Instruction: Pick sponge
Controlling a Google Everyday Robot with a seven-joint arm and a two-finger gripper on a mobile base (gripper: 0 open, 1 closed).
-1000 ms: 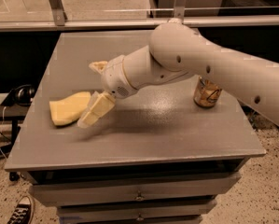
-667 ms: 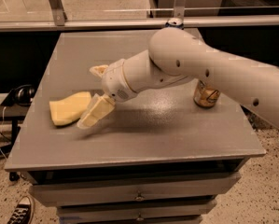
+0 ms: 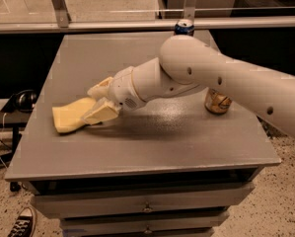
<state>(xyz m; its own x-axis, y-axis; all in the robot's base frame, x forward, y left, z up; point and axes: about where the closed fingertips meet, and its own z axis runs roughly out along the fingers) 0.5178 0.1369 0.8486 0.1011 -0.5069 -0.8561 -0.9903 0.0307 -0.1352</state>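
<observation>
1. Camera view, work surface: the sponge (image 3: pixel 68 117), a pale yellow flat block with wavy edges, is lying flat on the left part of the grey table (image 3: pixel 162 147), near its left edge. Nothing is resting on it.
2. Camera view, my tool: my gripper (image 3: pixel 90 105) is hanging low over the right end of the sponge, with my white arm (image 3: pixel 226 78) reaching in from the right across the table. I am closing the padded fingers (image 3: pixel 101 113), now about half open, one on the far side of the sponge's end and one on the near side, and the near one is overlapping the sponge's right edge. I cannot tell whether either pad is touching the foam.
3. Camera view, bystanders: a blue-topped can (image 3: pixel 184 27) is standing at the table's far edge, and a brown can (image 3: pixel 217 102) is standing on the right, partly hidden by my arm. Both are well apart from the sponge.
4. Progress, as I am judging it: the approach is looking all but done, since the jaws are bracketing the target. The closing on the sponge and the lift off the table are not yet done.
</observation>
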